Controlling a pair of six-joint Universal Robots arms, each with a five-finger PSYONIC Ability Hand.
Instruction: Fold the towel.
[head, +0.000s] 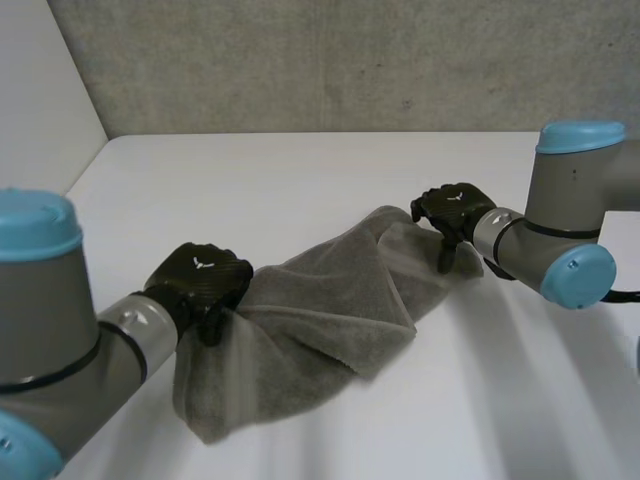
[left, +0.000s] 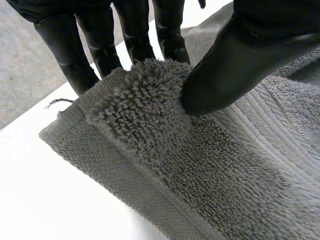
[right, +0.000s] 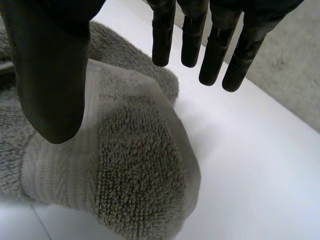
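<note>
One grey towel (head: 320, 320) lies rumpled on the white table (head: 300, 170), strung out slantwise btwn the two hands, w/ a loose flap spreading off its near side. Left hand (head: 200, 280) is at the towel's far-left corner: thumb pressed onto the pile, fingers (left: 135, 35) behind the hemmed edge, so the corner is pinched. Right hand (head: 452, 212) sits over the towel's far-right end, fingers (right: 215, 45) straight & spread, thumb held apart, nothing clamped, bunched cloth beneath. Grey concrete wall (head: 350, 60) stands beyond the towel's far side.
</note>
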